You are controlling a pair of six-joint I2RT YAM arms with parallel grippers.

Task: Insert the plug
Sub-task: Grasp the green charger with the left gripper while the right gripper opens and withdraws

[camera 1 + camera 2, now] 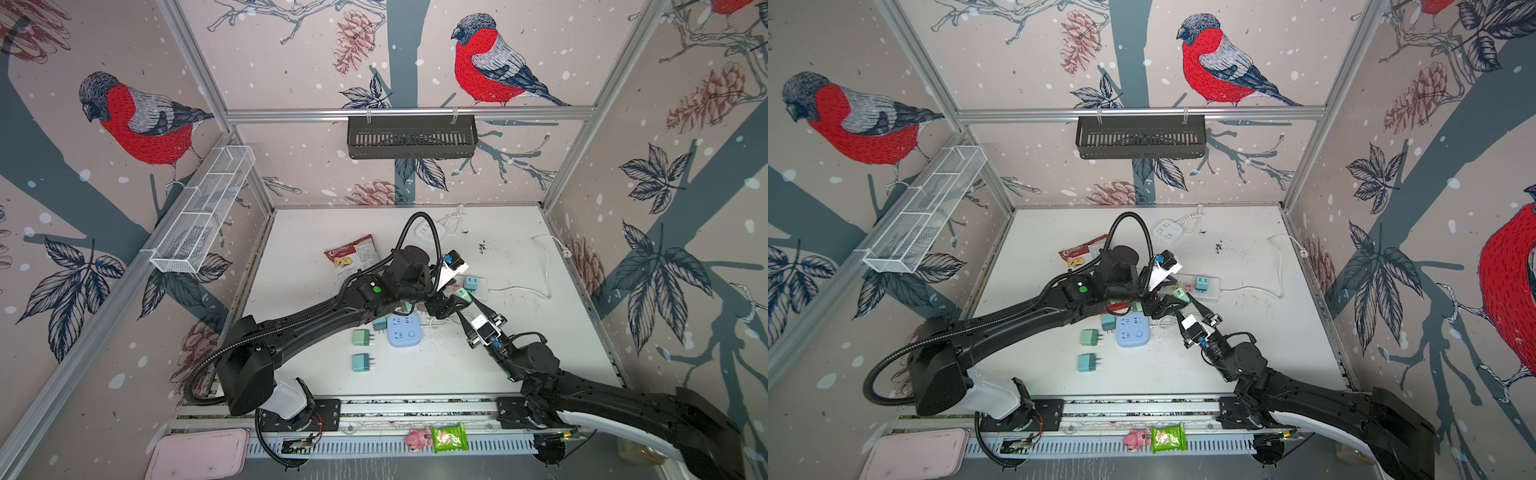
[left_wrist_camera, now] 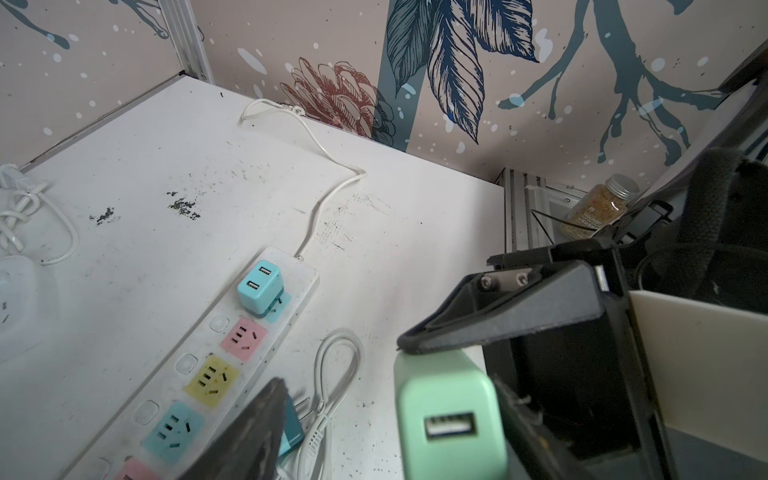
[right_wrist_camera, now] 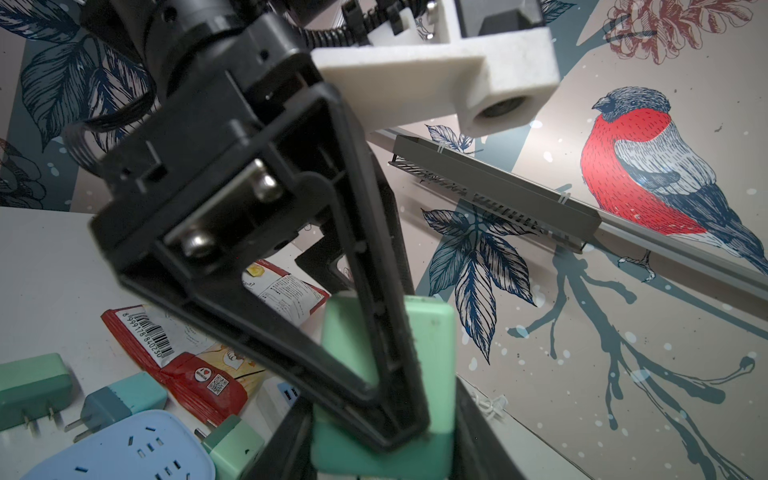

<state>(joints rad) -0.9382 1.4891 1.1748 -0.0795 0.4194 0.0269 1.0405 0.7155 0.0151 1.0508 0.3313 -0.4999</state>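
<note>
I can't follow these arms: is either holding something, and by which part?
The right gripper clamps the mint-green plastic USB charger plug by its sides; the left gripper is open, one finger touching that plug.

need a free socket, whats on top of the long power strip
A blue charger at the cord end; pink socket, yellow socket and blue socket are bare. A gripper finger hides most beyond.

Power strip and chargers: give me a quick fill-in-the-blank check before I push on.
1. The blue charger is plugged in at the ___ end of the power strip.
2. The free socket next to it is ___.
3. The charger in the right claw is ___.
Missing words: cord; pink; green.
</note>
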